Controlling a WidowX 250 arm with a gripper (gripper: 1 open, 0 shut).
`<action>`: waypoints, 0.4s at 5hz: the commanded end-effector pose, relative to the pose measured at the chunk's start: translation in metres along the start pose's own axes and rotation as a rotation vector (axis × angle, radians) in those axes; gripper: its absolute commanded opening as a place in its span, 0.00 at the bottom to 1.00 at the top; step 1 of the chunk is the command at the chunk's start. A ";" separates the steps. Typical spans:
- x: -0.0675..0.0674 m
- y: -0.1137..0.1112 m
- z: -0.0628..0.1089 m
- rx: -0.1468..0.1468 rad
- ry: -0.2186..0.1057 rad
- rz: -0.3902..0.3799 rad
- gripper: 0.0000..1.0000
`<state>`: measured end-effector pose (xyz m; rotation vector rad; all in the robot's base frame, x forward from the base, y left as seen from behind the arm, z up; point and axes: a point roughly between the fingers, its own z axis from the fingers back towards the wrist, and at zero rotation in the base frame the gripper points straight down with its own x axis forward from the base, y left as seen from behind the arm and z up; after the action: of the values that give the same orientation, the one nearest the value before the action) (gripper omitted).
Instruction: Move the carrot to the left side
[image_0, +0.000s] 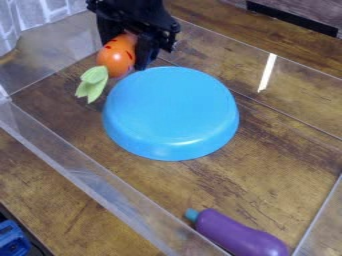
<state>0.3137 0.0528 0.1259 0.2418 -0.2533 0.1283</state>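
The carrot (115, 60) is a stubby orange toy with a light green leafy top (92, 84) hanging down to the left. It hangs in the air at the upper left, just past the left rim of the blue plate (171, 112). My black gripper (130, 42) is shut on the carrot's orange body from above. The fingertips are partly hidden by the carrot.
A purple toy eggplant (238, 235) with a green stem lies at the front right. Clear plastic walls (80, 190) fence in the wooden tabletop on all sides. Bare wood shows left of and in front of the plate.
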 end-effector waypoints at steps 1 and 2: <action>0.005 -0.006 0.023 -0.002 -0.094 -0.015 0.00; 0.004 0.009 0.002 0.011 -0.085 -0.055 0.00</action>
<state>0.3131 0.0592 0.1179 0.2581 -0.2866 0.0647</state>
